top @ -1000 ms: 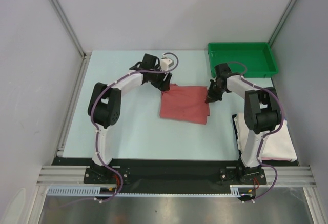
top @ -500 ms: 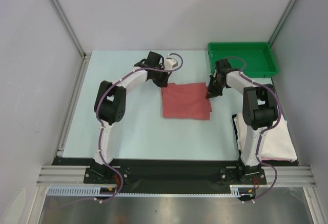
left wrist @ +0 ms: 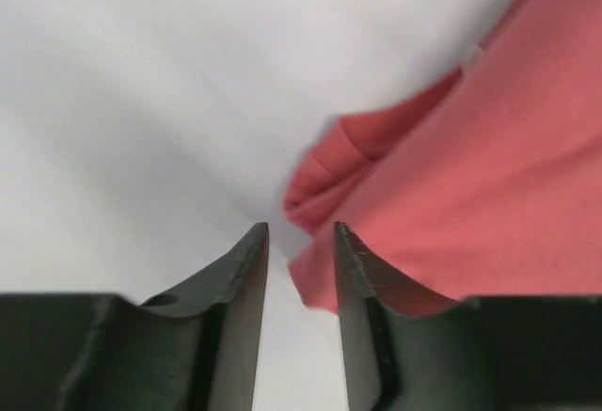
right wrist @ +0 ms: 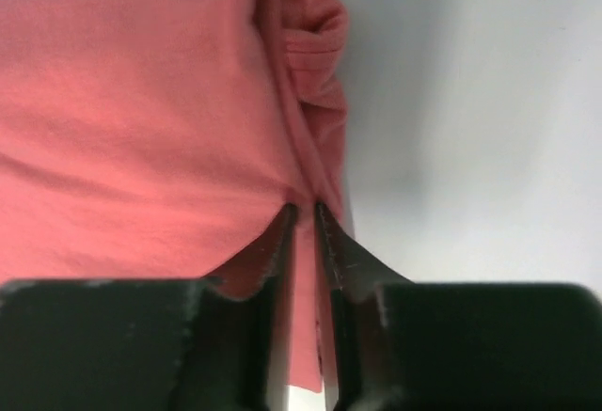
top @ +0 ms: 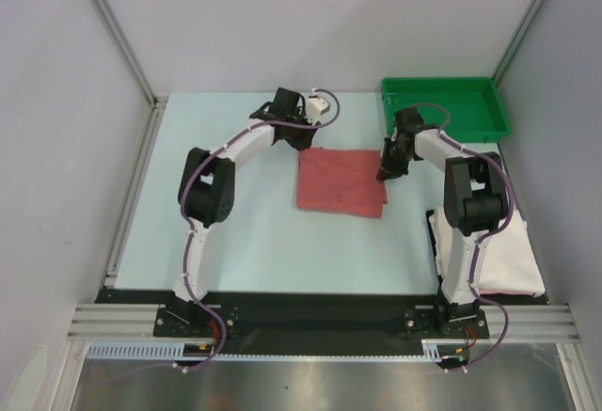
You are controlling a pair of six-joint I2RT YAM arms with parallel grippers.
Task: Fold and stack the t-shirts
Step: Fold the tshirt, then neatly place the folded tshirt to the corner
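Observation:
The salmon-red t-shirt (top: 340,181) lies folded into a rectangle in the middle of the table. My left gripper (top: 303,140) is at its far left corner. In the left wrist view that gripper (left wrist: 300,230) is open, and a loose corner of the salmon-red t-shirt (left wrist: 470,176) hangs against the right finger (left wrist: 356,317). My right gripper (top: 384,174) is low at the far right corner. Its jaws (right wrist: 305,208) stand barely parted, with a fold of the salmon-red t-shirt (right wrist: 141,119) lying in the narrow gap. The white t-shirt (top: 499,260) lies folded at the near right, partly behind the right arm.
A green tray (top: 485,129) stands at the far right corner, just behind the right gripper. Grey walls close in the table on the left, the right and the far side. The black rail with both arm bases (top: 310,312) runs along the near edge.
The red shirt has slid a little toward the far side and lies squarer. Both grippers moved with it. The left jaws closed and parted again, and the right jaws have just loosened.

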